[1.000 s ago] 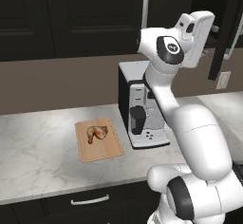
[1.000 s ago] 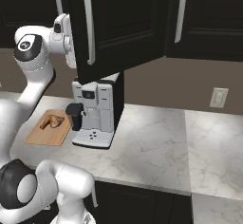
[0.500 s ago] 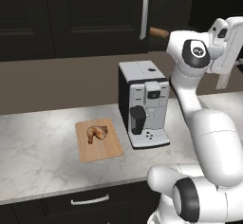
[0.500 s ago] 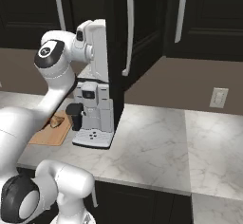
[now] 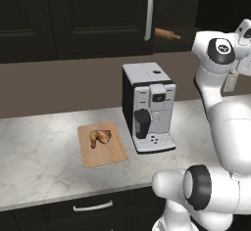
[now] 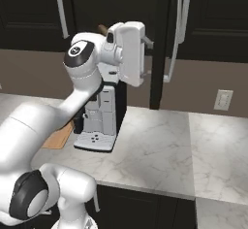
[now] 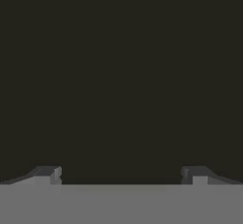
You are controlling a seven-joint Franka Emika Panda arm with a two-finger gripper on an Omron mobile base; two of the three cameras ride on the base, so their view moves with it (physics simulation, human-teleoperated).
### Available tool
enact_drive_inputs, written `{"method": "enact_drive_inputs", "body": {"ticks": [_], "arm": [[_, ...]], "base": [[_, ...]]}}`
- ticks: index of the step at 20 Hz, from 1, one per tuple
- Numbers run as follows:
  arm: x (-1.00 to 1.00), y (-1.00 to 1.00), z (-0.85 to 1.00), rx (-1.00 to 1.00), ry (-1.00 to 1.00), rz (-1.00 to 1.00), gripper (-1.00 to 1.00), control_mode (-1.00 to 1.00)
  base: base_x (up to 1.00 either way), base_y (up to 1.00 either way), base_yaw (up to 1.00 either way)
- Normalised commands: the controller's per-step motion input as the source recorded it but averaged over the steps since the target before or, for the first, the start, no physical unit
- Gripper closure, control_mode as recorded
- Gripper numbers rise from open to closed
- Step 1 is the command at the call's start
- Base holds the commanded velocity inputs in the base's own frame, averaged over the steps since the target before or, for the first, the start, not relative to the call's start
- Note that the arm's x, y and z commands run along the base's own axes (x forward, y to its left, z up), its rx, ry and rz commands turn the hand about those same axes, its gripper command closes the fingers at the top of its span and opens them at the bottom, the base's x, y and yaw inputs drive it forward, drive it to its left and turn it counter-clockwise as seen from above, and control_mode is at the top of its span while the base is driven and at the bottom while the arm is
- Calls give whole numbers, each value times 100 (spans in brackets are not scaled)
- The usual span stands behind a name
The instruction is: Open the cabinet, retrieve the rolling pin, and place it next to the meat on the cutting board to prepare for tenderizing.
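The cabinet [image 5: 98,14] has its right door [image 6: 159,43] swung wide and seen edge-on, its silver bar handle [image 5: 149,10] facing away from my gripper. Inside, the brown rolling pin [image 5: 166,33] lies on the shelf; one end [image 6: 102,29] pokes out above my arm. My gripper [image 7: 121,173] is open with nothing between its fingers, close up against a dark surface. In the right base view the gripper [image 6: 147,42] sits just left of the open door's edge. The meat [image 5: 99,137] lies on the cutting board [image 5: 105,154] on the counter, left of the coffee machine.
A white and black coffee machine [image 5: 149,107] stands under the open cabinet, between the board and my arm. The marble counter [image 6: 160,145] runs off to the right, with a wall socket [image 6: 222,100] above it. A dark drawer with a curved handle [image 5: 92,207] sits below.
My arm has swung right along the cabinet front. The right door has gone from partly open to wide open, uncovering the rolling pin.
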Motion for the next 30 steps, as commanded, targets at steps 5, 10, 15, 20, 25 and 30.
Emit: {"method": "enact_drive_inputs", "body": {"ticks": [5,10,15,20,25,30], "arm": [[-40,8,1,6,-11,1,-100,-100],[-63,62,1,12,-21,4,-100,-100],[-54,82,0,11,-33,2,-100,-100],[-40,82,10,16,-41,0,-100,-100],[-28,64,7,17,-44,14,-100,-100],[-27,47,6,5,-52,25,-100,-100]], "base": [[0,0,0],[0,0,0],[0,0,0],[0,0,0],[0,0,0],[0,0,0]]}}
